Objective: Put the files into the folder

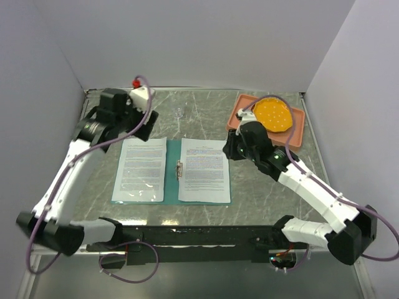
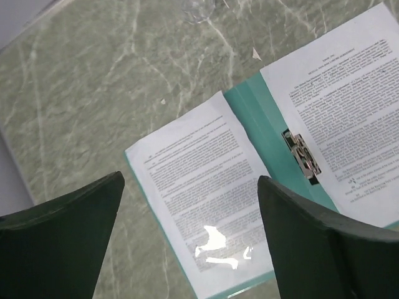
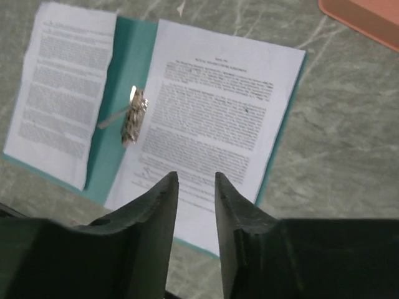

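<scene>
- Top view: the folder (image 1: 173, 177) lies open and flat on the worktop, about midway across it and toward the near edge, with its metal clip (image 1: 179, 169) at the spine.
- The files (image 1: 141, 167) lie on the open folder, one sheet on each leaf, either side of the clip (both text side up).
- The left gripper (image 1: 142, 128) hangs over the far left corner of the folder; the right gripper (image 1: 232, 149) hangs over its far right corner.
- A salmon tray (image 1: 298, 128) holding an orange disc (image 1: 273, 114) sits at the far right corner of the worktop.
- Left wrist view: the left gripper (image 2: 190, 240) stands wide, with nothing between its fingers (image 2: 68, 237); the left sheet lies below it, a patch of glare near its lower edge.
- Right wrist view: the right gripper (image 3: 196, 215) is drawn narrow (a slim gap shows between the fingers (image 3: 149, 230)) and holds nothing. It is above the far right corner of the right sheet; whether it touches the paper I cannot tell.
</scene>
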